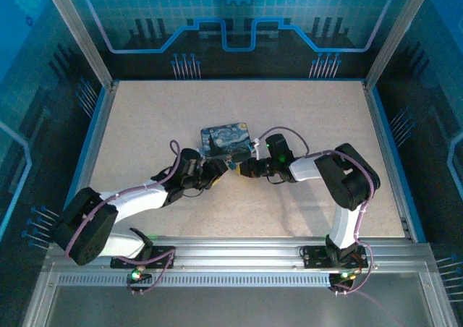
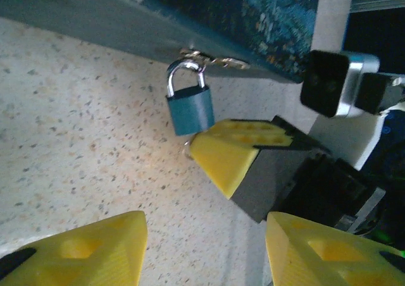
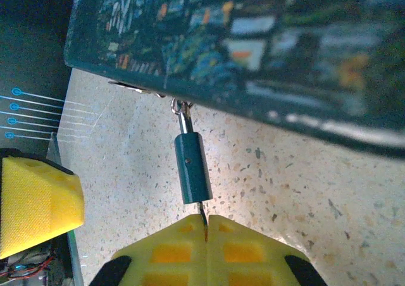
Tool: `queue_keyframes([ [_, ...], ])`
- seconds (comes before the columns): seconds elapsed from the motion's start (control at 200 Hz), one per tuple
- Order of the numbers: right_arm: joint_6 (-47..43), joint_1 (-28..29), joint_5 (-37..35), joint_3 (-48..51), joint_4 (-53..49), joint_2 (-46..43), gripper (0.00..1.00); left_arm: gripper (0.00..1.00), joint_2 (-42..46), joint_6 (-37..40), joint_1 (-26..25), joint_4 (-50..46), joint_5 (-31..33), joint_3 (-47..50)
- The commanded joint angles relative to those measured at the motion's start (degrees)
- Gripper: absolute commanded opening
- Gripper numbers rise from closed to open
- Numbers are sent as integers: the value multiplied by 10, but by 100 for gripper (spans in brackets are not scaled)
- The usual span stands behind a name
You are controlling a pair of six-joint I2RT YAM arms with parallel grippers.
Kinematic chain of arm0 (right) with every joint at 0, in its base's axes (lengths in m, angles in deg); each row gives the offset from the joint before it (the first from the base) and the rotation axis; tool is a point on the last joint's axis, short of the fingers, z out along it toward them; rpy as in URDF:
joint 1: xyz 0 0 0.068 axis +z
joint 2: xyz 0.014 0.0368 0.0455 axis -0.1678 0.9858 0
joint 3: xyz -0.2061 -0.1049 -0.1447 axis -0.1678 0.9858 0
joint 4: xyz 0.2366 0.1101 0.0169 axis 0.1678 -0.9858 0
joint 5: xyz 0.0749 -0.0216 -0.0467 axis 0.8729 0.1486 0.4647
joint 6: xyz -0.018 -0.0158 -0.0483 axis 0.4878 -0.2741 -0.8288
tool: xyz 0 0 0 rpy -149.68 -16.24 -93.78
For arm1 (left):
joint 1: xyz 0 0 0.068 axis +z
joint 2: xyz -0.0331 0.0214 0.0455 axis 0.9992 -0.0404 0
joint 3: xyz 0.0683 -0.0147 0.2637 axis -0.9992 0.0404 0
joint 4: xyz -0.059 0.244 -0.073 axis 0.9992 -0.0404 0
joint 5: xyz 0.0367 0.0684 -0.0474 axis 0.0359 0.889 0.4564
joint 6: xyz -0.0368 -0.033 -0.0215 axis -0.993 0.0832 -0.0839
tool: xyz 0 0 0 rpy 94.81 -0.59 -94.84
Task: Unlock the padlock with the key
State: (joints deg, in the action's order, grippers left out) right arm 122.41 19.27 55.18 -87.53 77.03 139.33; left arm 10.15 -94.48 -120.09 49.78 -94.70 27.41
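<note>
Right fingers (image 3: 168, 251) pinch the key (image 3: 201, 214), tip at the padlock (image 3: 193, 169) base, in line with its length; left fingers (image 2: 88, 251) spread beside the padlock.

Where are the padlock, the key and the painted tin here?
padlock (image 2: 190, 112), left wrist view, on its blue-grey body.
key (image 3: 200, 211), right wrist view, on the thin blade under the padlock.
painted tin (image 1: 226, 139), top view, on its lid.

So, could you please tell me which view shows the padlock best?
Left wrist: the padlock faces the camera, shackle and body plain, hanging from the tin. Right wrist shows it edge-on, just beyond the shut right gripper. Top external shows barely a speck.
</note>
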Motion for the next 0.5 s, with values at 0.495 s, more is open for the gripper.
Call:
queue_keyframes([
  [0.495,111,32,-18,3,2,-43,1,46,-96,-87,6,198,26,30],
])
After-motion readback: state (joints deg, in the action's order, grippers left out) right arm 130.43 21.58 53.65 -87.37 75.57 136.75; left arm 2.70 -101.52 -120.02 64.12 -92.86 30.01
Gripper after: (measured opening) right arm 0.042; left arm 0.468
